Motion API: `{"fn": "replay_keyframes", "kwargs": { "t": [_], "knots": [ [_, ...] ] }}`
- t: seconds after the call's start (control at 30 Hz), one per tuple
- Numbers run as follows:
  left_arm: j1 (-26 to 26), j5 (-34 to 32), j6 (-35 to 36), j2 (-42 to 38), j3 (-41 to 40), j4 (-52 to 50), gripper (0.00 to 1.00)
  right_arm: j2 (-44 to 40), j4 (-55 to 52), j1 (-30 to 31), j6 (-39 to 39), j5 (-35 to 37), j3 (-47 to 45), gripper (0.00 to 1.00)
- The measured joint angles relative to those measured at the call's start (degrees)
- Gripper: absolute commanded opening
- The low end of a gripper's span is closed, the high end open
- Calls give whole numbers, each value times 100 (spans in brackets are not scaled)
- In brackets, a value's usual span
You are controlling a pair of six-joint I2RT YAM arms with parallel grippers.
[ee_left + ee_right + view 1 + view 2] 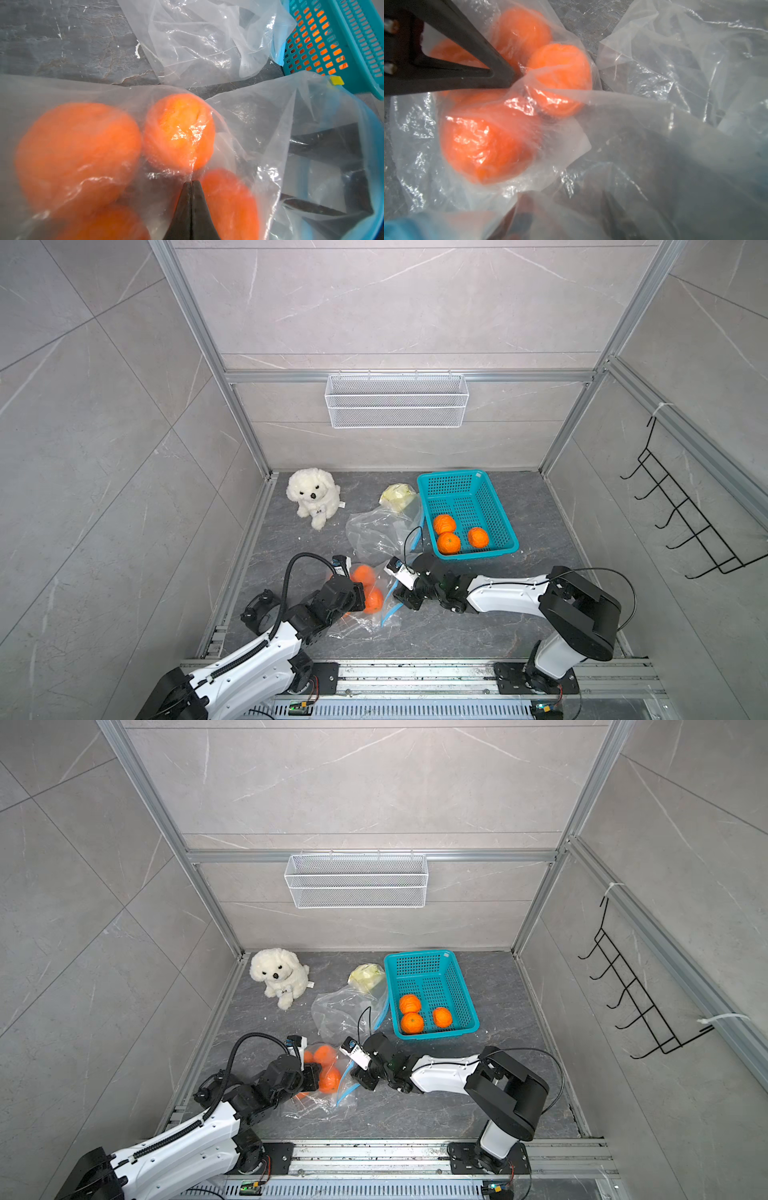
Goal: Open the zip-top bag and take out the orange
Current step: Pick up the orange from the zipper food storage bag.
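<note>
The left end effector [191, 184] is closed, its two black tips pressed together on a pinch of the zip-top bag [376, 626]'s clear film, right against the fruit. The right end effector [399, 598] sits at the bag's blue zip strip [390, 612]; seen through the film in the left wrist view, its dark fingers [324, 139] stand apart, and whether they hold the plastic cannot be told. The oranges [178, 131] are all inside the bag, packed together and touching, between the two end effectors. The bag lies on the tabletop [478, 614] near its front edge, left of the middle.

Just behind it lies a second clear bag [374, 531], crumpled and flat. Beside that, toward the right edge, stands a teal basket [457, 477] holding three loose oranges [444, 524]. A pale yellow crumpled thing [397, 493] rests against the basket's left side. A white plush dog [313, 497] sits in the back left corner.
</note>
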Motion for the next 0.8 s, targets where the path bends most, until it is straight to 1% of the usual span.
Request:
{"fn": "replay_keyframes", "kwargs": {
  "t": [0.1,0.2,0.27,0.3,0.4,0.53,0.67,0.8],
  "knots": [
    [0,-52,-87,48,-166,280,0,85,-7,-11,-4,-184,103,61],
    [0,-101,-162,131,-345,522,0,197,26,-20,-26,-597,188,64],
    [2,-155,-197,212,-400,647,0,203,37,-26,-17,-955,186,77],
    [2,-175,-208,256,-409,702,0,199,68,-28,-37,-1156,181,79],
    [0,-175,-216,385,-415,852,0,175,144,4,-44,-1589,170,79],
    [0,-175,-227,575,-435,1078,0,118,168,131,-42,-1845,168,80],
    [0,-166,-254,791,-511,1412,0,144,162,315,-42,-1869,199,81],
    [0,-116,-308,1047,-551,1738,0,586,79,494,-42,-1757,656,79]
  ]
}}
